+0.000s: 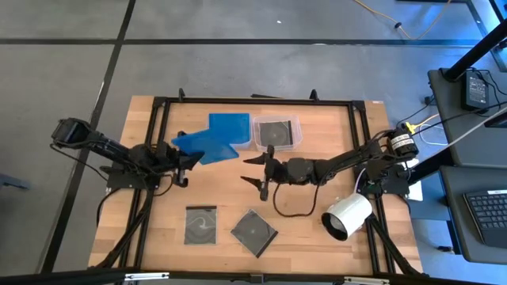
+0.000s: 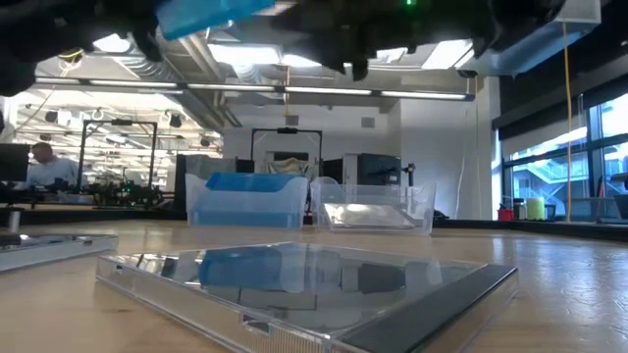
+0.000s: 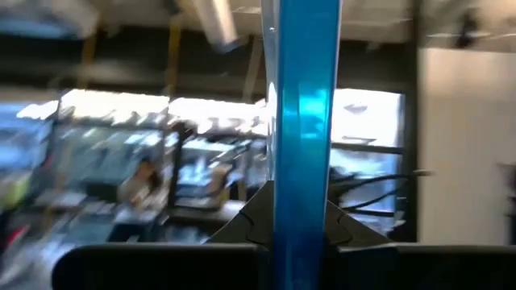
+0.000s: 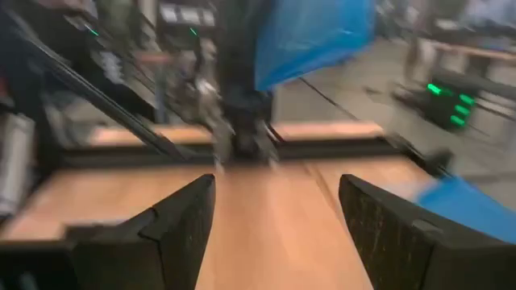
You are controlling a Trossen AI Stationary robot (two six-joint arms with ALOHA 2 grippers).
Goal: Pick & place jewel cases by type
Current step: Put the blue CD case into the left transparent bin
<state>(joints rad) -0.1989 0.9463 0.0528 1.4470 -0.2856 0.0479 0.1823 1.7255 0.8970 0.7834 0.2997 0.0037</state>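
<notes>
Blue jewel case in the air, on its way to the blue tub.

The left gripper (image 1: pixel 188 161) is clamped on a blue jewel case (image 1: pixel 204 146), held off the tabletop (image 1: pixel 317 229) just beside the blue-filled tub (image 1: pixel 230 128); next it needs handing over to the right gripper. The right gripper (image 1: pixel 255 171) hangs spread and empty close by that tub, about to take the case.

Wooden table (image 1: pixel 317 237): two tubs (image 1: pixel 276 133), two dark cases (image 1: pixel 200 225), white cylinder (image 1: pixel 347 216).
</notes>
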